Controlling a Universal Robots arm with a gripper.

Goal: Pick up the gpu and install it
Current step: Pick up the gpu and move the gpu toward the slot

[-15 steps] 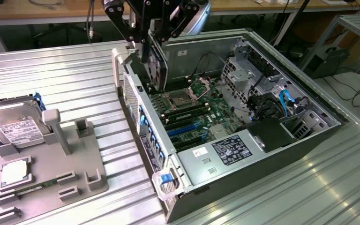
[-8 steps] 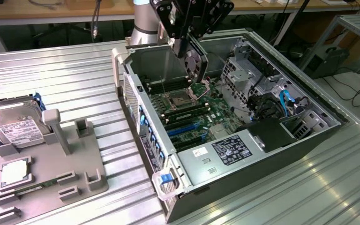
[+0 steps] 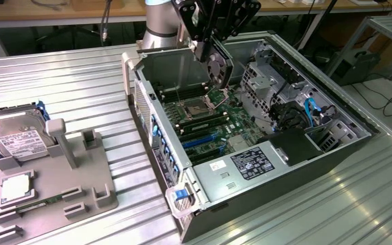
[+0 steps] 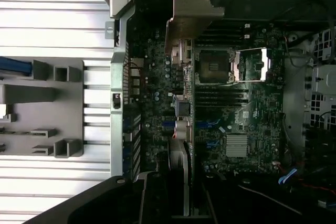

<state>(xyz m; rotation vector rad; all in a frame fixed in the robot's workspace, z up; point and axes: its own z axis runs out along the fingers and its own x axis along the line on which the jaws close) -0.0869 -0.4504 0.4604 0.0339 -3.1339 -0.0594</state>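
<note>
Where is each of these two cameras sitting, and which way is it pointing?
Exterior view: off the arm, high up, looking down at an angle on the open computer case and grey tray; shows the arm and its gripper holding the graphics card.
Wrist view: on the wrist, looking straight down along the card into the case; shows the gripper.
Shared: case, motherboard, card, tray.

The arm (image 3: 161, 20) hangs vertical, its gripper (image 3: 206, 52) pointing down, clamped on the gpu (image 3: 218, 71)
</note>
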